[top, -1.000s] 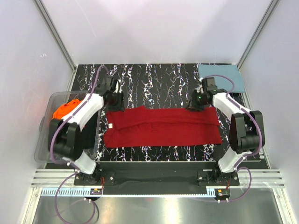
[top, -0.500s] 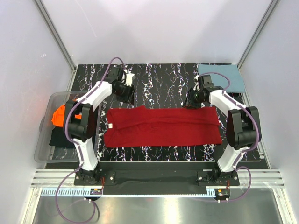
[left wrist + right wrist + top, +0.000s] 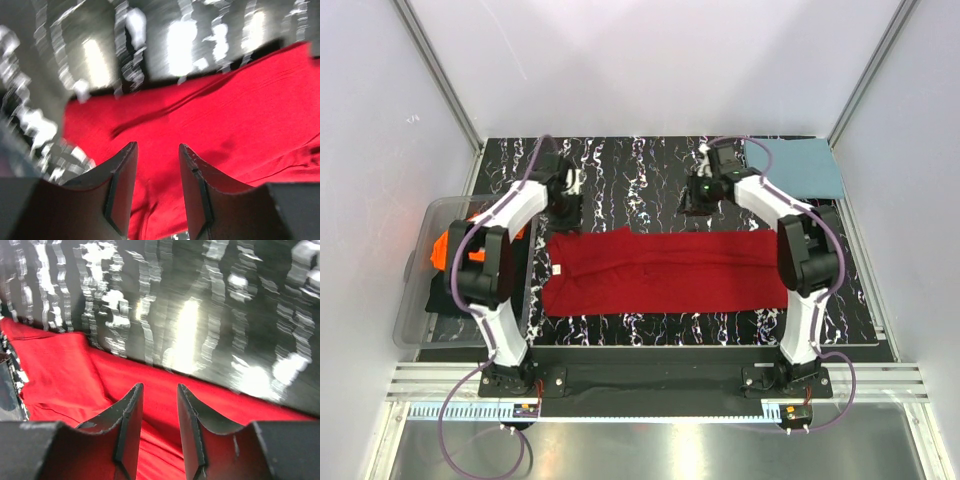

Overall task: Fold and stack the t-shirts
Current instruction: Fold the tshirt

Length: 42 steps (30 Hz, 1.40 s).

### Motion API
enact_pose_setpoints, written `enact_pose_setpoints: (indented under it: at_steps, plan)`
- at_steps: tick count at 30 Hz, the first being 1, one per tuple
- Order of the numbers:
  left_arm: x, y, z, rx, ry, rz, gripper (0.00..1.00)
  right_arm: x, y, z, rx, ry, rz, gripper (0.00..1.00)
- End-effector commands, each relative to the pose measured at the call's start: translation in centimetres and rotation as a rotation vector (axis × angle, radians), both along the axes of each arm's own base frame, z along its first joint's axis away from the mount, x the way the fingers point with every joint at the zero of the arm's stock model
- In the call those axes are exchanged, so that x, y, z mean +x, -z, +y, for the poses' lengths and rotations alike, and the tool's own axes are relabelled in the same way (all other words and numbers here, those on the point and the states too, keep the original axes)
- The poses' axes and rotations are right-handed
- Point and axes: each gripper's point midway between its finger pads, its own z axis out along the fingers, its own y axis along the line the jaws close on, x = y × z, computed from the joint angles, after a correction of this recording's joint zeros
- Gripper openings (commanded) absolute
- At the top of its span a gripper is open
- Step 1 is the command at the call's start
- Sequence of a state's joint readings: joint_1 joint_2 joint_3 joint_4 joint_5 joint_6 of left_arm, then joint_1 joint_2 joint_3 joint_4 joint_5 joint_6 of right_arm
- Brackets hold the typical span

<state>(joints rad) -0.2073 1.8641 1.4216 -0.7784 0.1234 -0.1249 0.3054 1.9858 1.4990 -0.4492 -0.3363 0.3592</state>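
Now the deep red cloth t-shirt (image 3: 665,270) is laid as a long folded band across the black marbled counter (image 3: 640,165). The left hand (image 3: 157,147) and right hand (image 3: 159,387) are held released, empty, near its far edge; the right has been shifted inward, suggesting another fold.

Behind the long folded deep red cloth t-shirt (image 3: 665,270), which spans the middle from side to side, the black white-veined marbled table (image 3: 640,165) lies bare. A narrower bare band runs between the shirt and the arm bases. A clear plastic bin (image 3: 412,300) blocks the left edge, a flat dusty teal-blue t-shirt (image 3: 795,165) takes the far right corner, and white wall panels (image 3: 640,70) close three sides. The left end effector (image 3: 570,218) and right end effector (image 3: 695,203) hang at the red shirt's far edge, with bare table between them.
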Motion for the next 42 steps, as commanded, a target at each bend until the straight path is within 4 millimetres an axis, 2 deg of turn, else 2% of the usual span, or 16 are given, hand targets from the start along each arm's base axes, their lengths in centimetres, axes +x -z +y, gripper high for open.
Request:
enact_pose_setpoints:
  at_steps: [1,6,14,18,24,34,38,40,42]
  plan:
    - [0.1,-2.5,1.8,0.025,-0.095,-0.081,0.44,1.2,-2.1,3.7,0.047,-0.061,-0.069,0.4]
    - [0.2,-1.5,2.2,-0.065,-0.071,-0.045,0.44,0.6,-2.0,5.4,0.057,-0.087,-0.064,0.4]
    - [1.4,-0.2,2.3,-0.081,-0.038,-0.033,0.45,-0.2,-2.7,4.4,0.023,-0.078,-0.092,0.41]
    - [1.1,1.1,1.4,-0.117,-0.013,0.01,0.44,-0.2,-3.0,4.1,0.018,-0.074,-0.102,0.41]
    - [0.6,2.4,2.4,-0.064,-0.028,0.031,0.43,-0.4,-3.0,4.2,0.023,-0.079,-0.098,0.41]
    - [0.5,3.2,3.2,0.002,-0.018,0.037,0.44,-0.7,-3.2,4.0,0.016,-0.078,-0.103,0.41]
    - [0.2,3.9,2.7,-0.014,-0.006,0.061,0.44,-0.8,-3.2,4.1,0.024,-0.077,-0.097,0.41]
    - [0.0,4.0,2.5,-0.015,-0.001,0.066,0.41,-0.8,-3.3,4.0,0.024,-0.076,-0.098,0.41]
    - [-0.1,4.0,2.3,-0.013,0.009,0.064,0.34,-0.9,-3.5,3.9,0.02,-0.072,-0.103,0.41]
